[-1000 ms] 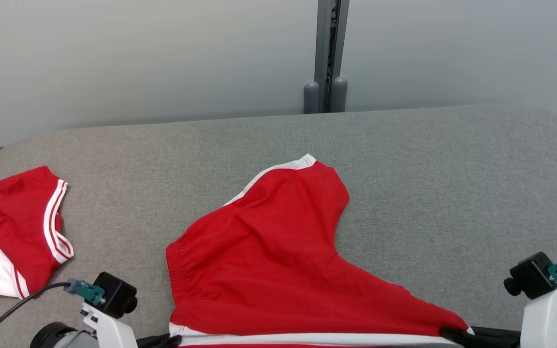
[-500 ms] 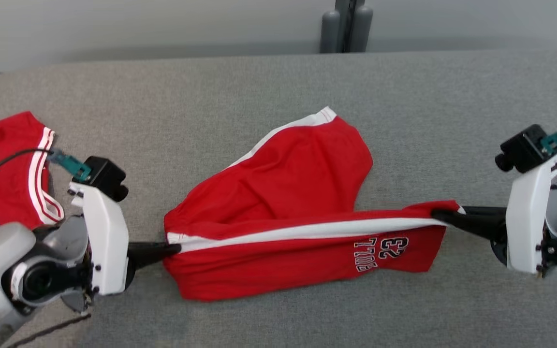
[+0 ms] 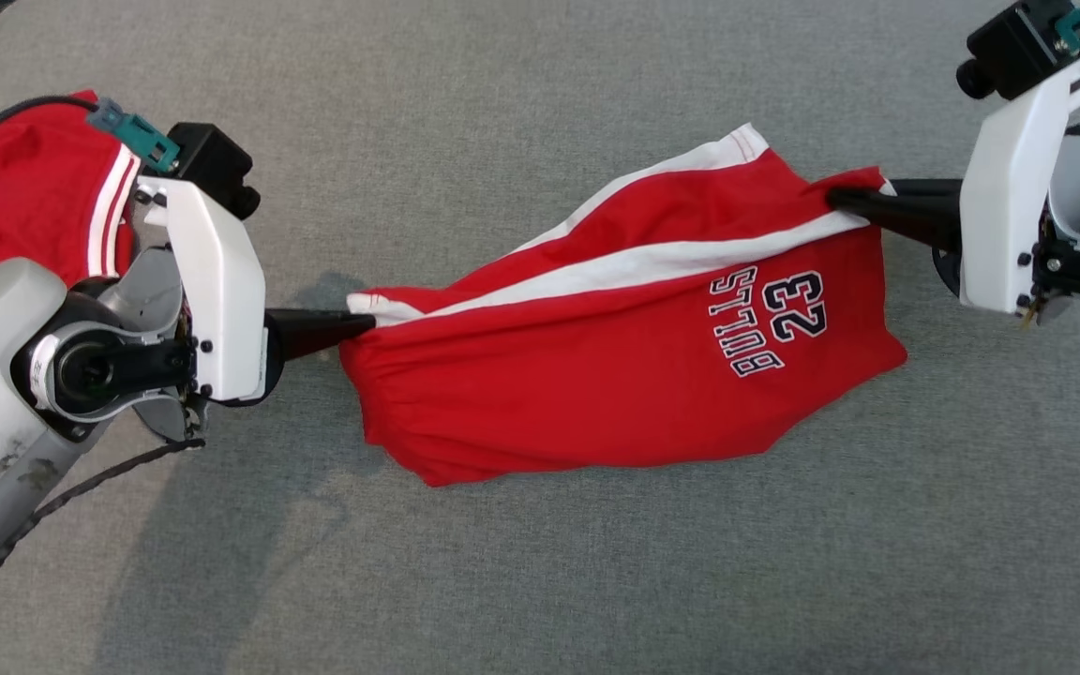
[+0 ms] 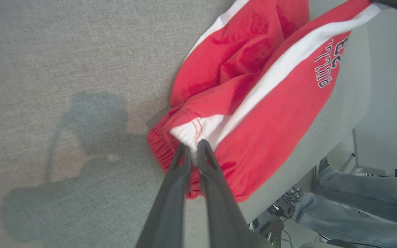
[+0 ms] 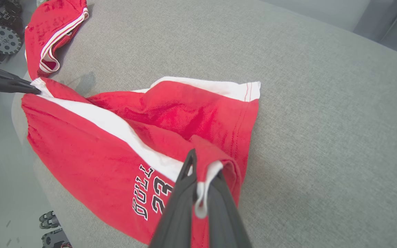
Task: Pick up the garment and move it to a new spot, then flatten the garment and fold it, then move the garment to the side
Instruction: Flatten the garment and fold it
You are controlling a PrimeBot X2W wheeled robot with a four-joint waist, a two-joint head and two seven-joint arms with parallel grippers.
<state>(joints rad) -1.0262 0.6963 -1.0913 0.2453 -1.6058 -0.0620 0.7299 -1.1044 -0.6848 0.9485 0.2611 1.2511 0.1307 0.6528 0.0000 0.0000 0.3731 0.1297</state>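
Observation:
The garment (image 3: 615, 356) is a pair of red shorts with a white side stripe and "BULLS 23" print, hanging stretched between both grippers above the grey padded table (image 3: 540, 581). My left gripper (image 3: 367, 323) is shut on the waistband end of the white stripe, seen close in the left wrist view on the garment (image 4: 240, 113) with the left gripper (image 4: 192, 148) pinching it. My right gripper (image 3: 840, 200) is shut on the hem end; the right wrist view shows the right gripper (image 5: 202, 168) clamped on the garment (image 5: 115, 144), whose far leg drapes on the table.
A second red and white garment (image 3: 24, 197) lies at the table's far left, partly behind my left arm, and shows as the second garment (image 5: 50, 38) in the right wrist view. A person's legs in jeans (image 4: 364, 199) stand beyond the table edge.
The head camera has tilted down. Both grippers have carried the shorts forward over the table, the printed leg now hanging toward me and the right end farther forward.

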